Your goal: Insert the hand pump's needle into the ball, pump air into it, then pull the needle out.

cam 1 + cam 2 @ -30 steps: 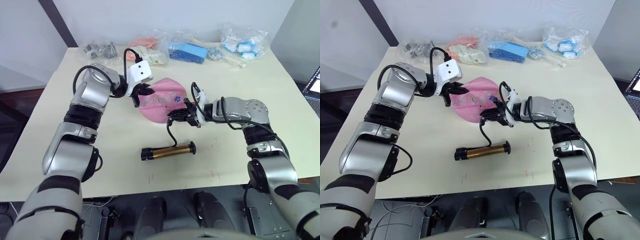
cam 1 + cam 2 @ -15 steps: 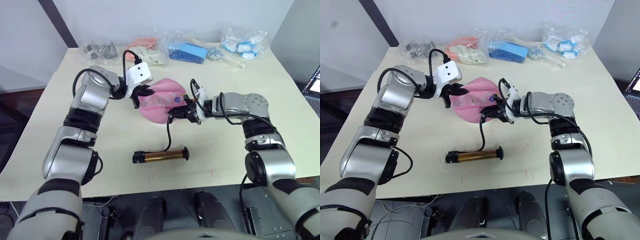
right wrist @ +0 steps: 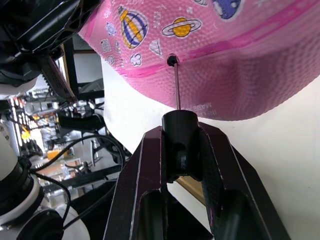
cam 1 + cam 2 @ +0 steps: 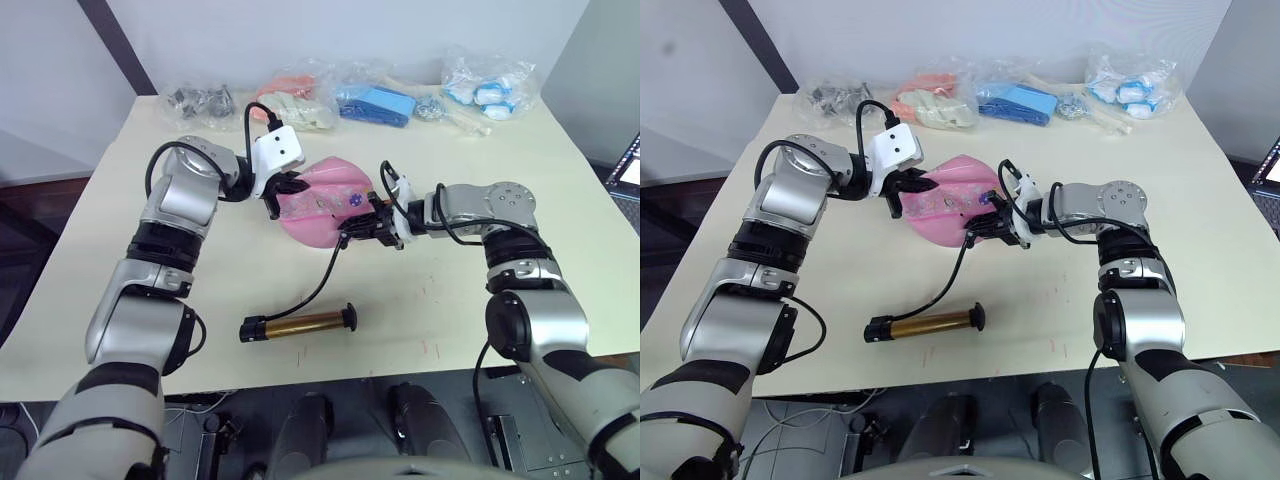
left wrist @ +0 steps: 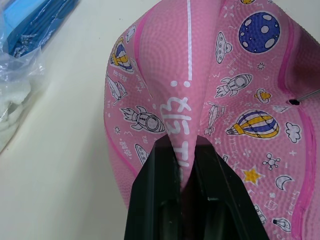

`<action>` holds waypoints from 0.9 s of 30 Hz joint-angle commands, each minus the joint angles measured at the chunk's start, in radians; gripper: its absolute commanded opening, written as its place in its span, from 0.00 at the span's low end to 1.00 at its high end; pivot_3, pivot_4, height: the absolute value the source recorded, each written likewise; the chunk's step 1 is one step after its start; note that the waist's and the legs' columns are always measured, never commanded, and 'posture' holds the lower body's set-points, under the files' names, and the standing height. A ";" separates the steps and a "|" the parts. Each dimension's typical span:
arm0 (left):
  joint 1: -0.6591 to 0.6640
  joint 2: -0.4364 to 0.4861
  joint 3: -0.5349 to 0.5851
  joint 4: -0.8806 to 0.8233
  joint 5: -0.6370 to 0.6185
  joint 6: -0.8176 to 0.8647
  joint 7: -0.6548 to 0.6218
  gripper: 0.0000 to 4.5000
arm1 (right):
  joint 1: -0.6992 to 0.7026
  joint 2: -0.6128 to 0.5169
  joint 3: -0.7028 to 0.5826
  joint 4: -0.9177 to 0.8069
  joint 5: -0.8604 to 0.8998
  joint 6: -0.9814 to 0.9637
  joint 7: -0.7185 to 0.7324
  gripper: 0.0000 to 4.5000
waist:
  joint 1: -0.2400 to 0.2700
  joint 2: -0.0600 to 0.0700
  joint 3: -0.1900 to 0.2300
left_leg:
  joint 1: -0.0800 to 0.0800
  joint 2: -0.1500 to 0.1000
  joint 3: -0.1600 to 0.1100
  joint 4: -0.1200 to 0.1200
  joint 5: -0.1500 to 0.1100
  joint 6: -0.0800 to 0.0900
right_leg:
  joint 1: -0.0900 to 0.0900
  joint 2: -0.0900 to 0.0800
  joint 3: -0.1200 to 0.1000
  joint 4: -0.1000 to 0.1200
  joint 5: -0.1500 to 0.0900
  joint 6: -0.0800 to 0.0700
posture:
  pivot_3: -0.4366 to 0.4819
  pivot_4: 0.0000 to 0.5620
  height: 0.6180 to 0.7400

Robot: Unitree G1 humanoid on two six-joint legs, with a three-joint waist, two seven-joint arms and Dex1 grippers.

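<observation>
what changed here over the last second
The pump slid across the table toward the robot's left and a bit nearer the robot, drawing its hose out longer. Nothing was taken hold of or let go. The left gripper still pinches a fold of the ball, and the right gripper still holds the hose end with the needle at the ball's valve.

A pebbled, matt rubber skin is shown on the ball point(image 5: 235, 90). The hand pump point(image 4: 296, 323) barrel is glossy bronze metal; the needle point(image 3: 177, 90) is bare, thin metal. The table point(image 4: 520, 180) is smooth and matt.
</observation>
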 commanded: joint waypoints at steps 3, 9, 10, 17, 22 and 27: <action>-0.001 0.012 0.020 -0.055 -0.008 0.000 0.000 0.01 | -0.042 0.019 -0.054 0.010 -0.074 0.024 0.061 0.08 | -0.001 0.000 0.000 | 0.000 0.000 0.000 0.000 0.000 0.000 | 0.000 0.000 0.000 0.000 0.000 0.000 | 0.48 0.27 1.00; 0.003 0.012 0.021 -0.063 -0.007 -0.001 -0.003 0.01 | -0.073 0.026 -0.092 0.047 -0.173 0.032 0.122 0.08 | -0.001 0.000 0.000 | 0.000 0.000 0.000 0.000 0.000 0.000 | -0.001 0.000 0.000 0.000 0.000 0.000 | 0.48 0.27 1.00; 0.004 0.012 0.021 -0.065 -0.007 -0.004 -0.004 0.01 | -0.078 0.027 -0.098 0.052 -0.187 0.035 0.131 0.08 | -0.001 0.000 0.000 | 0.000 0.000 0.000 0.000 0.000 0.000 | -0.001 0.000 0.000 0.000 0.000 0.000 | 0.48 0.27 1.00; 0.018 0.014 0.022 -0.075 -0.007 -0.023 -0.002 0.01 | -0.103 0.043 -0.137 0.069 -0.278 0.063 0.189 0.08 | -0.001 0.000 0.000 | 0.000 -0.001 0.000 0.000 0.000 -0.001 | -0.001 0.000 0.000 0.001 0.000 0.000 | 0.48 0.27 1.00; 0.030 0.017 0.024 -0.087 -0.008 -0.023 0.002 0.01 | -0.110 0.054 -0.149 0.077 -0.335 0.076 0.218 0.08 | -0.001 0.000 0.000 | 0.000 -0.001 0.000 0.000 0.000 -0.001 | -0.001 -0.001 0.000 0.001 0.000 0.000 | 0.48 0.27 1.00; 0.037 0.020 0.027 -0.097 -0.008 -0.019 0.004 0.01 | -0.106 0.067 -0.169 0.072 -0.393 0.106 0.246 0.08 | -0.001 0.000 0.000 | 0.000 -0.001 0.000 0.000 0.001 -0.001 | -0.001 -0.001 0.000 0.001 0.000 0.000 | 0.48 0.27 1.00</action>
